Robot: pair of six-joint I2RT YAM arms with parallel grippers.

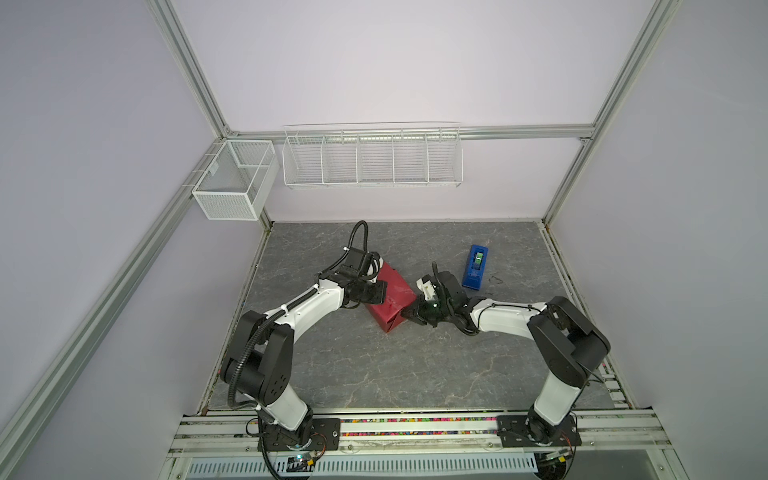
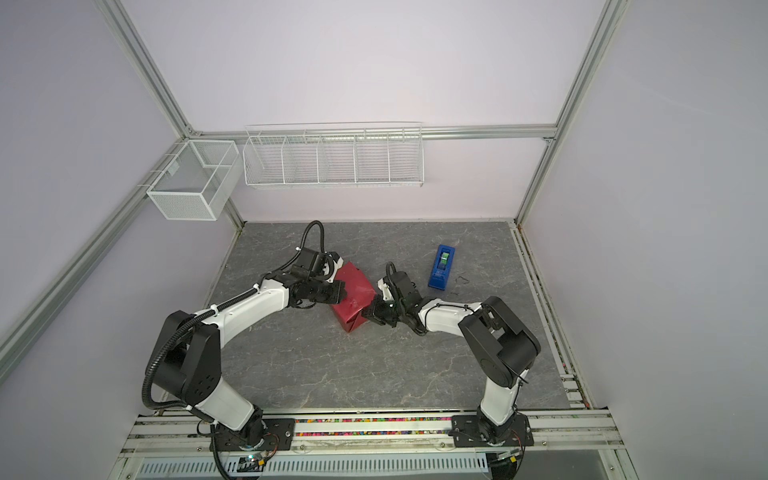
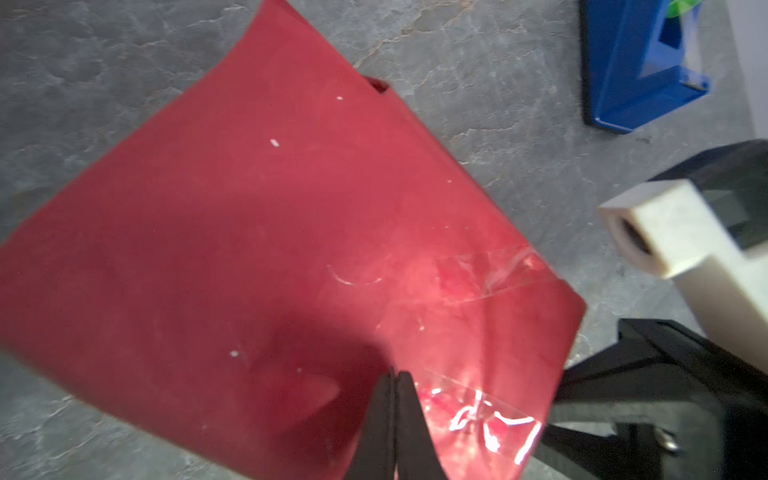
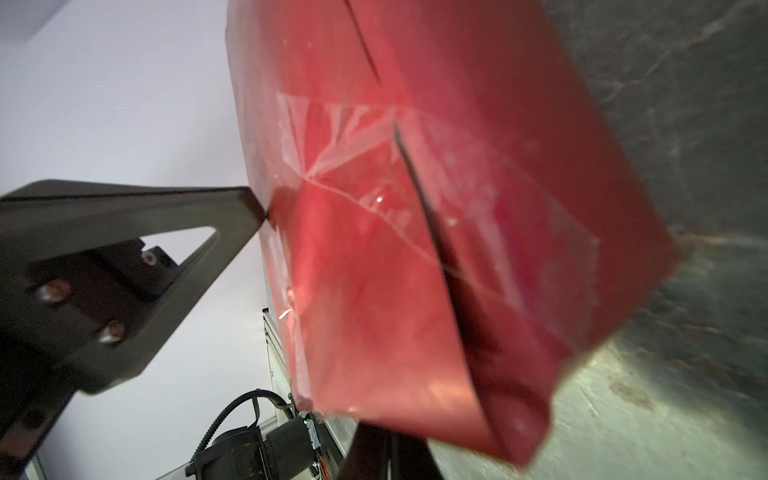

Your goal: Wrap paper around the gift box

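Note:
The red paper (image 1: 392,297) (image 2: 353,297) is folded round a box shape at mid-table; the gift box itself is hidden under it. Clear tape (image 3: 478,415) (image 4: 353,137) holds the seams, and one end flap (image 4: 498,374) stands a little loose. My left gripper (image 1: 381,291) (image 2: 343,291) (image 3: 395,376) is shut, with its tips resting on the top face of the paper (image 3: 270,228). My right gripper (image 1: 405,314) (image 2: 365,312) (image 4: 386,442) is also shut, its tips against the right end of the package and partly covered by the paper (image 4: 395,270). Neither pinches anything.
A blue tape dispenser (image 1: 475,266) (image 2: 441,266) (image 3: 636,62) with a green roll stands to the back right of the package. A mesh basket (image 1: 235,178) hangs on the left wall and a long wire rack (image 1: 372,156) on the back wall. A small dark scrap (image 1: 494,277) lies beside the dispenser.

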